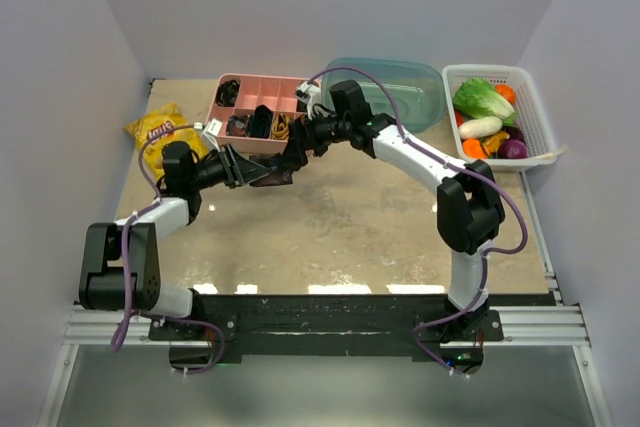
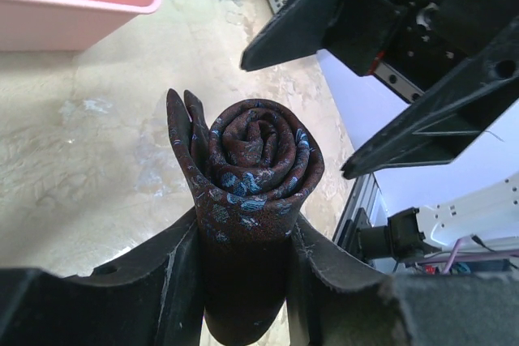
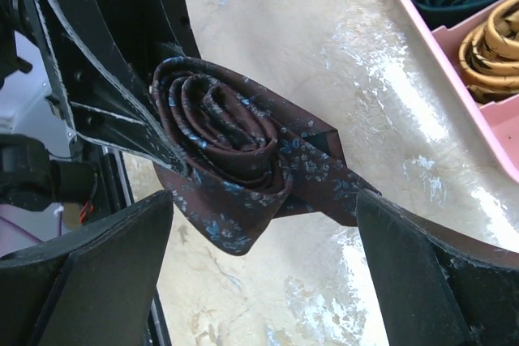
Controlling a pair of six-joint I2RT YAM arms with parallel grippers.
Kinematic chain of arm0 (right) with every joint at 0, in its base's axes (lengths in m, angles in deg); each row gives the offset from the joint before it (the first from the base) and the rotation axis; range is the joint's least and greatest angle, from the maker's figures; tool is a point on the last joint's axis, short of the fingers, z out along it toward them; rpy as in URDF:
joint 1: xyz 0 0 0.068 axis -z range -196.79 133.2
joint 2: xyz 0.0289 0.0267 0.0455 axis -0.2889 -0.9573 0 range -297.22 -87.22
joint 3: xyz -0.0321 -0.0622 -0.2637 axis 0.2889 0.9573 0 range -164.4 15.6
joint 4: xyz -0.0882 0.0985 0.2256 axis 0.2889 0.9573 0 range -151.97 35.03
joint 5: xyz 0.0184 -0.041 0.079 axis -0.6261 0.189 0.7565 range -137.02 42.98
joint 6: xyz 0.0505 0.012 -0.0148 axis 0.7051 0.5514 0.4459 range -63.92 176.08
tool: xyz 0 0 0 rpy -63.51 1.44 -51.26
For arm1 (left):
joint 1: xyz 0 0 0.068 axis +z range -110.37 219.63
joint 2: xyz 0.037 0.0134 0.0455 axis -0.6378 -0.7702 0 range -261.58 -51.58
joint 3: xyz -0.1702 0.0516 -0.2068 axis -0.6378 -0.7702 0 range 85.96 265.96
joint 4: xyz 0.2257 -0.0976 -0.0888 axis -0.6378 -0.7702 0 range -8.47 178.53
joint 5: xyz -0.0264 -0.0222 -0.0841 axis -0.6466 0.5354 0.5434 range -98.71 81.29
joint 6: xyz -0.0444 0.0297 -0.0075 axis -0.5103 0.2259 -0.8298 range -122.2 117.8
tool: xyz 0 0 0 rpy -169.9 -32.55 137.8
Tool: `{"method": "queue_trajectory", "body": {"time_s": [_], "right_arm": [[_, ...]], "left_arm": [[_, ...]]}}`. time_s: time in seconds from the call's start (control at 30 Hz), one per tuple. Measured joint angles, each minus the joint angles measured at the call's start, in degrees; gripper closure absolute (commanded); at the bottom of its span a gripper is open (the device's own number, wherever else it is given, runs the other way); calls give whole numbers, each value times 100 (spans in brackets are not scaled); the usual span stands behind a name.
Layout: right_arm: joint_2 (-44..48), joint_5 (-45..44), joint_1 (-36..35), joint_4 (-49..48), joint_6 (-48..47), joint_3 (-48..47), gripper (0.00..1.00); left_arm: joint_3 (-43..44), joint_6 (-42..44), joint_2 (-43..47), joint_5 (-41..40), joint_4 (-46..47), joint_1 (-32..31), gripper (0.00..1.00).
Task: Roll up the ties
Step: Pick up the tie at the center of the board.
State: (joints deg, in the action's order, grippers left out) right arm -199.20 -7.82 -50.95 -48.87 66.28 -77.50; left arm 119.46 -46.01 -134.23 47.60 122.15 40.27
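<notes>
A dark maroon tie (image 2: 258, 155) with small blue flowers is wound into a coil and held off the tabletop. My left gripper (image 2: 243, 237) is shut on the coil's lower part, one finger on each side. In the top view the coil (image 1: 272, 176) hangs in front of the pink tray (image 1: 262, 137), with the left gripper (image 1: 248, 169) beside it. My right gripper (image 3: 263, 204) stands open, fingers spread wide on either side of the tie (image 3: 235, 160) without touching it. A loose pointed flap (image 3: 324, 172) hangs off the coil. From above, the right gripper (image 1: 296, 153) faces the left one.
The pink divided tray (image 3: 486, 131) holds several rolled ties, among them a yellow one (image 3: 495, 46). A yellow chips bag (image 1: 160, 132) lies at the far left. A teal bin (image 1: 405, 87) and a white basket (image 1: 540, 137) of vegetables stand at the back right.
</notes>
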Motion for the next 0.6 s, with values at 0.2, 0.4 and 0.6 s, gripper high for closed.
{"method": "queue_trajectory", "body": {"time_s": [0.2, 0.4, 0.6], "right_arm": [[129, 181, 0, -31, -173, 50, 1], [302, 457, 4, -55, -337, 50, 1], [354, 859, 4, 15, -610, 81, 1]], "left_arm": [[109, 306, 236, 251, -332, -240, 65], [188, 509, 326, 459, -553, -570, 65], [203, 546, 391, 603, -522, -643, 65]]}}
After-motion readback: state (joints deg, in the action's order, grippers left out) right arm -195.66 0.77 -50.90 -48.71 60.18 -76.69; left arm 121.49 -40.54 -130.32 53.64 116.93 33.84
